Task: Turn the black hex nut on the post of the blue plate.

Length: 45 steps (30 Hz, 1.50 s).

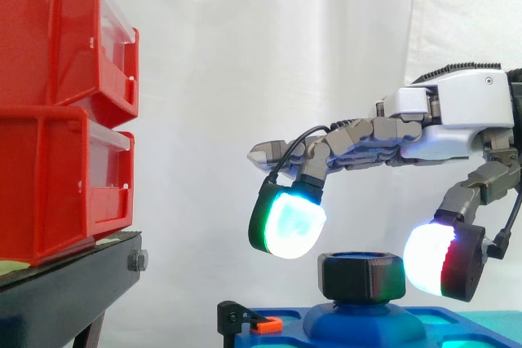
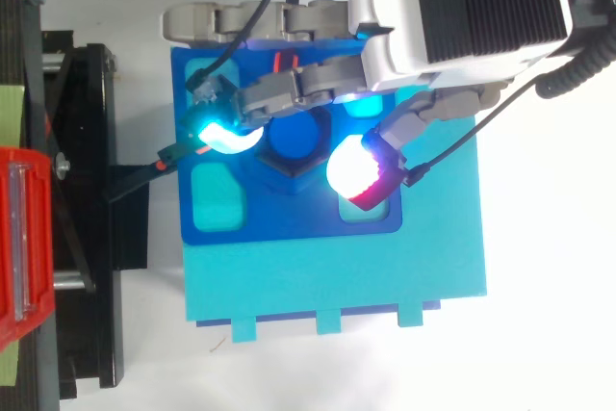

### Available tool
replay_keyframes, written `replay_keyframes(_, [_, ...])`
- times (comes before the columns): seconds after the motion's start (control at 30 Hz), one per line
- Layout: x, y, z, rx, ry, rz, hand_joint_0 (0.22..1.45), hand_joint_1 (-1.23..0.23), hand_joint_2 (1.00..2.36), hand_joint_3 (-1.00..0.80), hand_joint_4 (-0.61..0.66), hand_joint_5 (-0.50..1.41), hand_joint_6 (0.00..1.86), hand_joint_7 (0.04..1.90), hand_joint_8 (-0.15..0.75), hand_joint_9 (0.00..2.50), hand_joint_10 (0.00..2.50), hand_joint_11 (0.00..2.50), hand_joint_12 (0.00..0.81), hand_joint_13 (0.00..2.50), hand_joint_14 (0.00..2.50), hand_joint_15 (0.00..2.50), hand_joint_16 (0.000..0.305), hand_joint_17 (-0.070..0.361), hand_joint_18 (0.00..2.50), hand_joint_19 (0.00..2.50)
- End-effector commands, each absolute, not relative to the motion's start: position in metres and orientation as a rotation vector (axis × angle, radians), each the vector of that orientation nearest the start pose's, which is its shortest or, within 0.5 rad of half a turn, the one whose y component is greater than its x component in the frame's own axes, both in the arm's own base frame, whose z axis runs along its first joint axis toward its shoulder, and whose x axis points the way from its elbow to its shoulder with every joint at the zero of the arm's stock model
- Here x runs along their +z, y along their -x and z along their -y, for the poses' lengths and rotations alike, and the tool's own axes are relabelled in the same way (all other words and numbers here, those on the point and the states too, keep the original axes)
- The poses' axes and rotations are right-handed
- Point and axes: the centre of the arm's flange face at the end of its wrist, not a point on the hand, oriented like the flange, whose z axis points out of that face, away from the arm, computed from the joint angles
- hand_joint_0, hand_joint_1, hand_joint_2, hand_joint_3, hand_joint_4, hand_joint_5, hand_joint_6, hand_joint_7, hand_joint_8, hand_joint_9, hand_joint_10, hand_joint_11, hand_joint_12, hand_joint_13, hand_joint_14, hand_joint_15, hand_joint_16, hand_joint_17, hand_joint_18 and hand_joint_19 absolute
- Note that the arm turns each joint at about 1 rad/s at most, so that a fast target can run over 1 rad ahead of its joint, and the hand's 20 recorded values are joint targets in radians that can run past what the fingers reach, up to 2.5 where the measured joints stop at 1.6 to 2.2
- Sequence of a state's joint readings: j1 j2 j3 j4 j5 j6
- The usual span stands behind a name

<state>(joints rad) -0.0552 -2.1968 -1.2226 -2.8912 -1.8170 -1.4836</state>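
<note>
The black hex nut (image 1: 361, 276) sits on the blue post of the blue plate (image 1: 408, 325), near the plate's middle in the top view, nut (image 2: 294, 159). My hand (image 1: 457, 112) reaches in from the right and hovers just above the nut. One bent finger's cyan-green pad (image 1: 285, 222) hangs above and left of the nut. The thumb's white-red pad (image 1: 440, 258) hangs level with the nut on its right. Small gaps separate both pads from the nut, so the hand is open and straddles it. From above, the hand (image 2: 462, 7) hides the plate's (image 2: 289, 218) far part.
Two stacked red bins (image 1: 65, 112) rest on a black stand (image 1: 73, 283) to the left. The blue plate lies on a teal base (image 2: 337, 286). A small black clamp with an orange tab (image 1: 261, 323) sits at the plate's left edge.
</note>
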Motion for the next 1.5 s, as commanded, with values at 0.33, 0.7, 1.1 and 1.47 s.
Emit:
replay_keyframes(0.33, [0.295,-0.711,0.151,0.216,0.080,-1.615,0.47,-0.70,1.00,-0.50,-0.05,-0.30,0.50,0.76,0.084,0.00,0.00,0.00,0.281,0.00,0.00,0.02,0.039,0.088,0.00,0.15])
replay_keyframes(0.7, [0.296,-0.712,0.151,0.204,0.085,-1.607,0.47,-0.68,1.00,-0.50,-0.05,-0.30,0.50,0.77,0.084,0.00,0.00,0.00,0.281,0.00,0.00,0.01,0.039,0.087,0.00,0.16])
replay_keyframes(1.1, [0.295,-0.713,0.143,0.211,0.095,-1.612,0.47,-0.67,1.00,-0.50,-0.04,-0.30,0.50,0.77,0.085,0.00,0.00,0.00,0.280,0.00,0.00,0.02,0.039,0.087,0.00,0.16])
replay_keyframes(1.47, [0.295,-0.714,0.140,0.205,0.091,-1.615,0.46,-0.68,1.00,-0.50,-0.02,-0.30,0.50,0.76,0.097,0.00,0.00,0.00,0.287,0.00,0.00,0.01,0.040,0.090,0.06,0.14])
